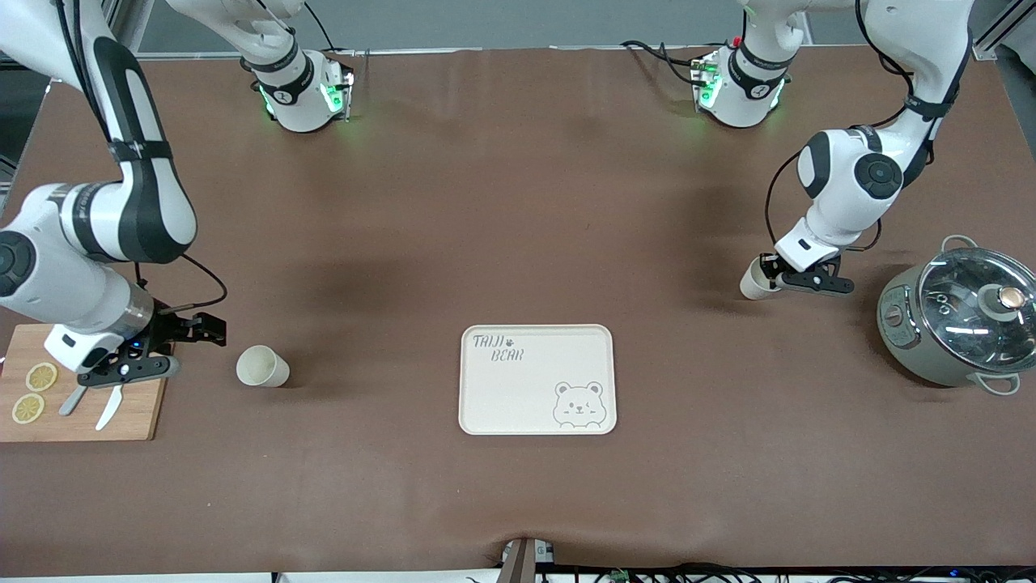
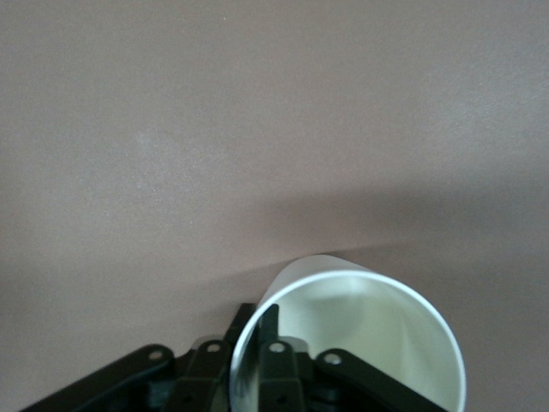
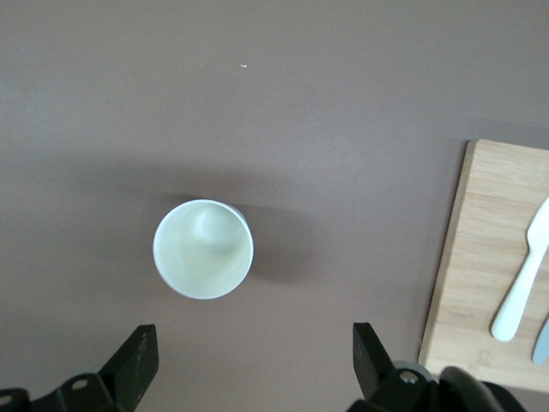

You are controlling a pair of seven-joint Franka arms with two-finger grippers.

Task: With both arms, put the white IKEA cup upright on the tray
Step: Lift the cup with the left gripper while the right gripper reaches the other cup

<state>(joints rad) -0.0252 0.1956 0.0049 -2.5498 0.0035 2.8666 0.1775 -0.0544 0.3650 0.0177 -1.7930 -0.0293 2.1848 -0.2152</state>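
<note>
Cups number two on your brown cloth-covered desk [image 1: 518, 202]. One smooth white plastic cup [image 1: 757, 280] is clamped in your left tool [image 1: 769, 275], roughly upright near the left arm's end of the desk, its open mouth turned up toward the tool; in the left wrist view the cup's thin round rim [image 2: 360, 343] fills the lower part and one black finger [image 2: 268, 330] reaches inside it. The second white cup [image 1: 262, 366] stands upright on the desk toward the right arm's end, just beside the wooden cutting board [image 1: 137, 413].

Your right tool [image 1: 182, 328] hangs over the desk at the board's edge, jaws spread wide and holding nothing; its wrist view looks straight down into that upright cup [image 3: 203, 249], with the two dark fingertips [image 3: 137, 360] well apart.

You have one flat cream rectangular tray [image 1: 537, 380] with rounded corners, grey lettering and a bear-face drawing; it lies bare between the two cups, nearer the front camera than both.

On the board lie two lemon slices [image 1: 34, 391] and two pale utensils [image 1: 91, 402]. One grey-green round cooker with a glass lid [image 1: 963, 316] sits at the left arm's end, beside the left tool.
</note>
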